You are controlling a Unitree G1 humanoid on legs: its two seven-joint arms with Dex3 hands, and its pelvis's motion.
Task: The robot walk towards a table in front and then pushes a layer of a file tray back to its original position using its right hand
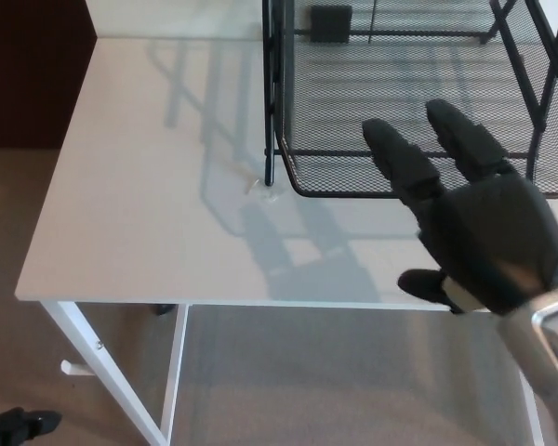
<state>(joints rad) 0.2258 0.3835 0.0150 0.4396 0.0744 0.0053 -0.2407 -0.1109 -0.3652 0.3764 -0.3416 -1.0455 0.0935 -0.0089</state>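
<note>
A black wire-mesh file tray stands on the white table at the upper right. Its lowest layer sticks out toward me past the frame's front post. My right hand hovers in front of that layer's front rim, raised toward the camera, open with two fingers spread and pointing at the tray and the thumb out to the side. It holds nothing. Whether the fingers touch the rim I cannot tell. My left hand just shows at the bottom left corner.
The table's front edge runs across the middle, with white legs below and beige carpet around. A dark wall or cabinet sits at the upper left. The small black shape at the bottom left is the tip of my left hand.
</note>
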